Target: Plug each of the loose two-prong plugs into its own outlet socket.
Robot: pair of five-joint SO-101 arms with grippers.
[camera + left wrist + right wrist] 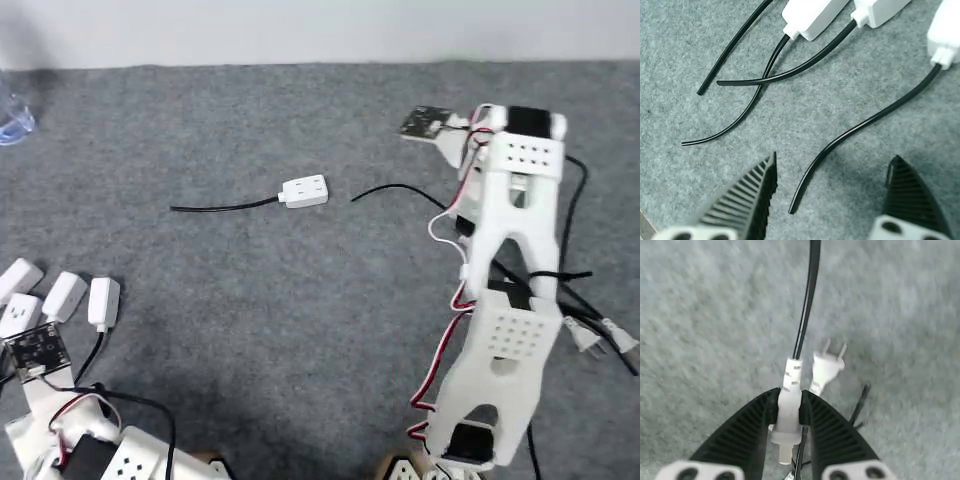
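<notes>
Right fingers (pixel 757 426) pinch 1 white plug (pixel 789 415).

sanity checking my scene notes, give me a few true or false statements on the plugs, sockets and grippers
1. The right gripper is shut on a plug. True.
2. The left gripper holds a black cable. False: it is open above the carpet and holds nothing.
3. One outlet socket lies alone in the middle of the carpet. True.
4. The loose plug beside the held one has three prongs. False: it has two.
</notes>
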